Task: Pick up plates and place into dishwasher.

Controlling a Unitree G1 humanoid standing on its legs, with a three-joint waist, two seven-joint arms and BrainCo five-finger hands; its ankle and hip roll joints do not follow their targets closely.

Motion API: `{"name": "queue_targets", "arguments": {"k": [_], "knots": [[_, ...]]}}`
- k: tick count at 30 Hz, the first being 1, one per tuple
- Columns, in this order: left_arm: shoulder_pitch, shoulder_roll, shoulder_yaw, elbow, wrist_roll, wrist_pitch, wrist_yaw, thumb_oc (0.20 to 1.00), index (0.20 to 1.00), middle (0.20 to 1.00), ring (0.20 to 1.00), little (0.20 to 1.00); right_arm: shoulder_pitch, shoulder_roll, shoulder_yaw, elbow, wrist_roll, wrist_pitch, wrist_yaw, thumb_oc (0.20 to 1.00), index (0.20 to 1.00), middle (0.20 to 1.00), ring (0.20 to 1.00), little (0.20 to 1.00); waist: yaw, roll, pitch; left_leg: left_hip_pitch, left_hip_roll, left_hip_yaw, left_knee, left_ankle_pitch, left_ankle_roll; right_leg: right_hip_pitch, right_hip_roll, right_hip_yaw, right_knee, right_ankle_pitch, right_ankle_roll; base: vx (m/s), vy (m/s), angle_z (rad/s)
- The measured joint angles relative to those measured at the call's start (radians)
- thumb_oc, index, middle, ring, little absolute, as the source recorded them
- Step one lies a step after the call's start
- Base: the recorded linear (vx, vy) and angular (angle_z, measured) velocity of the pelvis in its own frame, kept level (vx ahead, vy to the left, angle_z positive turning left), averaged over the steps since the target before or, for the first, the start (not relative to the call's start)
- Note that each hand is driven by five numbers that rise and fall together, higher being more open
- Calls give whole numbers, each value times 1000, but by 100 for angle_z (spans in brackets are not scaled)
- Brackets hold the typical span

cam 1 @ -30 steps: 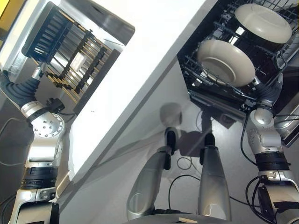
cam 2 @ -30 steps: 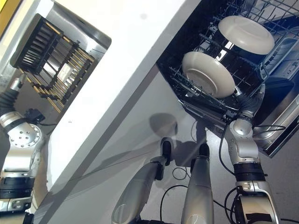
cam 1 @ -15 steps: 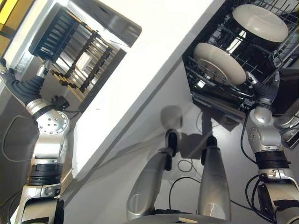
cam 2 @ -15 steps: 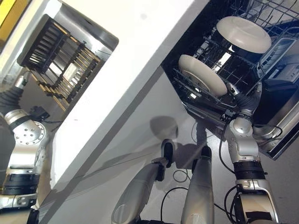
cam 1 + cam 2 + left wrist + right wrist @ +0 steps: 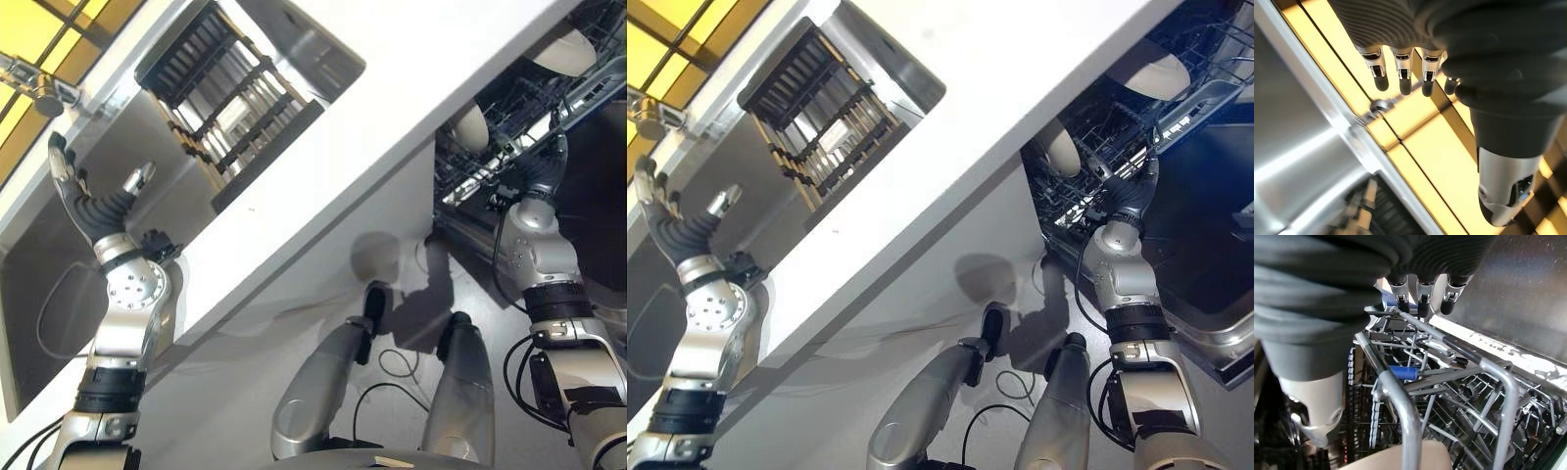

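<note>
- Left hand first: from the left eye we see it raised over the steel sink, fingers straight and spread, thumb held apart, nothing in it. A dark dish rack sits in the sink.
- At the other end of the countertop, the same eye shows our right hand reaching into the dishwasher rack. Two pale plates stand in that rack: the nearer plate on edge just beside the hand, the farther plate deeper in, toward the rack's back corner.
- From the right eye we see the same layout: the nearer plate sits at the rack's front edge, and the right hand is at the wires close to it. We cannot tell from here whether hand and plate touch.
- In the left wrist view our fingers hang straight and loose, thumb apart, holding nothing, above the sink's rim and yellow panels with dark seams.
- In the right wrist view our fingers are straight and unclenched, tips at the rack's top wire. A pale plate edge shows between the wires, below the thumb.
</note>
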Motion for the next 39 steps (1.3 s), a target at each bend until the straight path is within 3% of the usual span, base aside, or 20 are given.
{"name": "queue_targets", "arguments": {"k": [15, 20, 29, 32, 39], "knots": [[108, 1, 8, -29, -45, -82, -66, 1000, 1000, 1000, 1000, 1000, -53, -14, 20, 49, 4, -2, 6, 1000, 1000, 1000, 1000, 1000, 31, 0, 0, 3, -8, -4, -9, 0, -1, -1, -22, -18, 16, -21, -1, 24, 28, 4], [138, 8, 12, -39, -58, -95, -86, 1000, 1000, 1000, 1000, 1000, -99, -28, 48, 87, 14, -5, 60, 1000, 1000, 1000, 1000, 1000, 37, 0, 0, 1, -6, 4, -16, 1, -1, -9, -34, -31, 16, -20, 0, -22, -28, -5], [132, 17, 15, -40, -76, -94, -99, 1000, 1000, 1000, 1000, 1000, -104, -50, 98, 91, 12, -9, 67, 1000, 1000, 1000, 1000, 1000, 32, 0, 0, 1, 4, 5, -21, 0, -2, -8, -28, -34, 6, -16, 5, -87, -93, -1], [111, 23, 13, -37, -76, -86, -96, 1000, 1000, 1000, 1000, 1000, -109, -67, 125, 89, -7, 26, 67, 1000, 1000, 1000, 1000, 1000, 34, 0, 0, -2, 15, 8, -16, 0, -3, -3, -13, -36, -10, -2, 2, -175, -113, -9], [16, 37, -7, -45, -75, -1, -31, 1000, 1000, 1000, 1000, 1000, -120, -111, 220, -37, -209, 227, 52, 1000, 1000, 1000, 1000, 1000, 12, -3, 3, 2, 64, 37, -24, 3, 2, 17, 45, -18, -95, 56, -4, -146, -161, -21]]}}
